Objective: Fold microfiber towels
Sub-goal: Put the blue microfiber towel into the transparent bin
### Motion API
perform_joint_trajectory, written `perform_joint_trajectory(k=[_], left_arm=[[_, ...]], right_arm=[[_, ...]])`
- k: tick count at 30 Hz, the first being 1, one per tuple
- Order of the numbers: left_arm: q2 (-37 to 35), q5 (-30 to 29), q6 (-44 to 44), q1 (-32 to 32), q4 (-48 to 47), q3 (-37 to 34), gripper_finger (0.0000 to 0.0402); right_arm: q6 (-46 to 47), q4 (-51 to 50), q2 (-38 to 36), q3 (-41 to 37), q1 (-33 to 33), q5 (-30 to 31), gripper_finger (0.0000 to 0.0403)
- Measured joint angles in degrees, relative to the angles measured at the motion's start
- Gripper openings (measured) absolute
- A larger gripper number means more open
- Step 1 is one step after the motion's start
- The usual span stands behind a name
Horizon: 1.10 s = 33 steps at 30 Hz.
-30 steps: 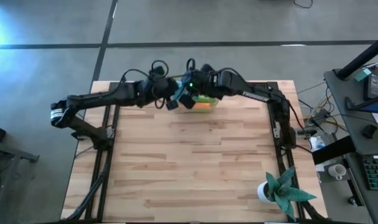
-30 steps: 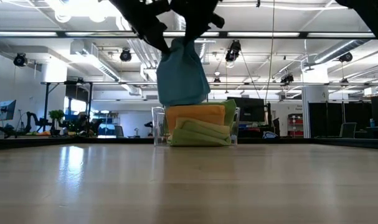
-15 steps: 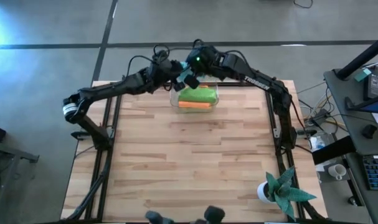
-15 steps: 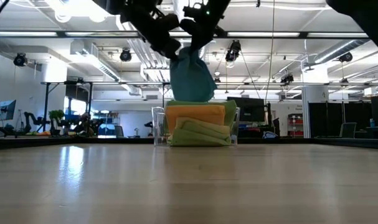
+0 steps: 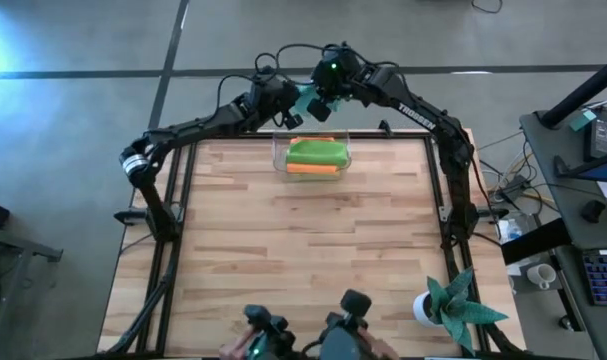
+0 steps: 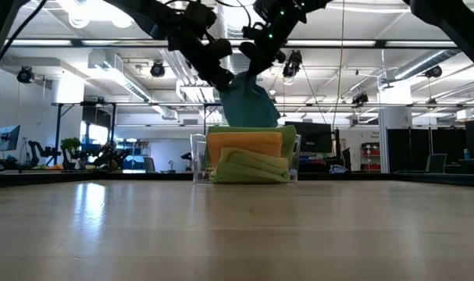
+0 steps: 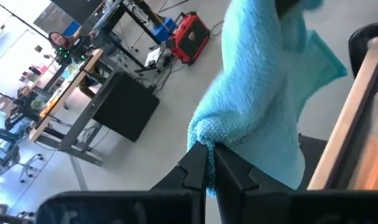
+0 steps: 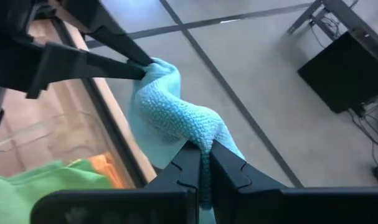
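Hanging towel: light blue towel point(image 5: 308, 98) above the tabletop's point(image 5: 303, 260) far edge, beyond the clear bin point(image 5: 280, 152)
Left pincer point(image 5: 289, 105): clenched on one corner
Right pincer point(image 5: 323, 98): clenched on the other
Axis: short, sideways between them

1. Blue towel point(image 5: 308, 100): in the high view only a small patch shows between the two grippers; the arms cover the rest.
2. Left gripper point(image 7: 208, 163): in the left wrist view the fingertips are sunk in the cloth, and the towel's upper end is cut off by the picture's edge.
3. Right gripper point(image 8: 202, 163): its tips are likewise buried in the cloth.
4. Bin point(image 6: 196, 158): in the low view its far wall is hidden behind the green towel point(image 6: 252, 167) and orange towel point(image 6: 244, 144).
5. How many towels lie in the bin cannot be told.
6. Plant point(image 5: 453, 305): in the high view its leaves lie wholly inside the picture.
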Motion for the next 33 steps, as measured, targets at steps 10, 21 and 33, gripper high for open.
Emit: perform_joint_trajectory(k=[10,21,33], left_arm=[[3.05,1.18,6.24,1.15,4.17,2.34,0.0001],[3.75,2.96,7.42,3.48,2.62,2.8,0.0001],[6.57,8.76,4.18,4.42,-3.84,2.63,0.0001]], right_arm=[[-5.47,0.37,2.6,0.0,-3.75,-6.5,0.0011],[-13.01,-0.62,6.0,0.0,-5.85,-6.61,0.0011],[-14.23,-2.33,7.48,0.0,-8.26,-6.69,0.0011]])
